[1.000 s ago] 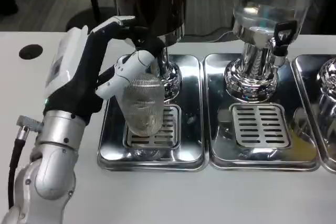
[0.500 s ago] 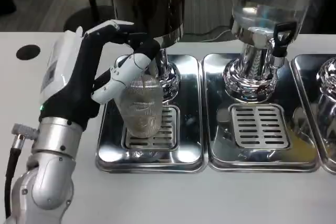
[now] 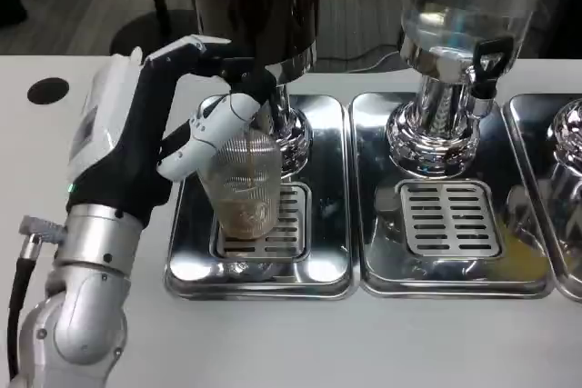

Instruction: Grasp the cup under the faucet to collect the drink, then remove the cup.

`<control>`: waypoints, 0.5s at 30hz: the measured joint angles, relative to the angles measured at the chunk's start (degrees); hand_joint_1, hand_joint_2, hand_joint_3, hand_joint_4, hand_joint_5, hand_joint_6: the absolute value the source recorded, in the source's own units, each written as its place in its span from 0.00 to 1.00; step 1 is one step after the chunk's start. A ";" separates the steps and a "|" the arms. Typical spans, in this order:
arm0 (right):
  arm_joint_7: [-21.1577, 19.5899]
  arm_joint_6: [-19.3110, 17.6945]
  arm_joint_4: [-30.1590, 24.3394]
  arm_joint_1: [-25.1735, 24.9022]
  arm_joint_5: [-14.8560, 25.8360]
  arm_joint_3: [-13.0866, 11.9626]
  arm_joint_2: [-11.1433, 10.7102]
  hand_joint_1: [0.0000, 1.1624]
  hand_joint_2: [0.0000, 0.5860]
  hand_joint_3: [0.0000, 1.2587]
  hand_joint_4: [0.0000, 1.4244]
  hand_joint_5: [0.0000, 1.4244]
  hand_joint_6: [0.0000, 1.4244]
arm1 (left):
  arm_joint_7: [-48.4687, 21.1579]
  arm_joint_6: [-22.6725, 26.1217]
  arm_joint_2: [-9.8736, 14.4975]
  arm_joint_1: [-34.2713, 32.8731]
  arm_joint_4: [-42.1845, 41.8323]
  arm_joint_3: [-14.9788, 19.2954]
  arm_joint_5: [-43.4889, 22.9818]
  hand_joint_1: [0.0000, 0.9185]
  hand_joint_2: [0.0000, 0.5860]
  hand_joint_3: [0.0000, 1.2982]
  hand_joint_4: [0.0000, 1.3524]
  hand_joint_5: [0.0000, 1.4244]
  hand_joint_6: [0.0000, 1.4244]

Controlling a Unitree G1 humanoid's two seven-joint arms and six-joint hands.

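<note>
Cup (image 3: 244, 184): one, clear and ribbed, standing upright on the grate of the left tray (image 3: 259, 265), under the dark dispenser (image 3: 259, 6), with a little brownish drink in its bottom and a thin stream falling into it. Trays: three, side by side, the right one (image 3: 568, 224) cut by the picture's edge; the middle tray (image 3: 450, 265) has its own slotted grate. Dispensers: two in full view, the dark one and a clear one (image 3: 464, 15) with a black tap handle. Left hand (image 3: 173, 124): one hand, reaching from the left with forearm angled up, fingers at the dark dispenser's tap above the cup, working the tap. A black disc (image 3: 47, 90) lies on the table (image 3: 300, 343) at far left.
</note>
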 measured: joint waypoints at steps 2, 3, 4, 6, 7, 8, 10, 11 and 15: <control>0.00 0.00 0.00 -0.10 0.00 0.00 0.00 0.64 0.98 0.32 0.24 0.19 0.14 | 0.00 0.00 0.00 0.00 0.00 0.01 0.00 0.00 0.15 0.41 0.37 0.24 0.00; 0.00 0.00 0.00 -0.11 0.00 0.00 0.00 0.64 0.98 0.32 0.24 0.19 0.14 | 0.00 0.00 0.00 0.00 0.00 0.00 0.00 0.00 0.15 0.41 0.38 0.24 0.00; 0.00 0.00 0.00 -0.15 0.00 0.00 0.01 0.64 0.98 0.32 0.24 0.19 0.14 | 0.00 0.00 0.00 0.00 0.00 0.01 0.00 0.00 0.15 0.41 0.38 0.24 0.00; 0.00 0.00 0.00 -0.21 0.00 0.00 0.01 0.64 0.98 0.32 0.24 0.19 0.14 | 0.00 0.00 -0.01 -0.01 0.00 0.02 0.00 0.00 0.15 0.41 0.38 0.24 0.00; 0.00 0.00 0.00 -0.29 0.00 0.00 0.01 0.64 0.98 0.32 0.24 0.19 0.14 | 0.00 0.00 -0.01 -0.01 0.00 0.03 0.00 0.00 0.15 0.41 0.38 0.24 0.00; 0.00 0.00 0.00 -0.29 0.00 0.00 0.02 0.64 0.98 0.32 0.24 0.19 0.14 | 0.00 0.00 -0.02 -0.01 0.00 0.02 0.00 0.00 0.15 0.41 0.38 0.24 0.00; 0.00 0.01 0.00 -0.32 0.00 0.00 0.02 0.64 0.98 0.32 0.24 0.19 0.14 | 0.00 0.00 -0.02 -0.01 0.00 0.03 -0.02 0.00 0.15 0.41 0.38 0.24 0.00; 0.00 0.01 0.00 -0.38 0.00 0.00 0.02 0.64 0.98 0.32 0.24 0.19 0.14 | 0.00 0.00 -0.02 -0.01 0.00 0.06 -0.02 0.00 0.15 0.41 0.38 0.24 0.00; 0.00 0.04 0.00 -0.53 0.00 0.03 0.02 0.64 0.98 0.32 0.24 0.19 0.14 | 0.00 0.00 -0.02 -0.01 0.00 0.08 -0.02 0.00 0.15 0.41 0.38 0.24 0.00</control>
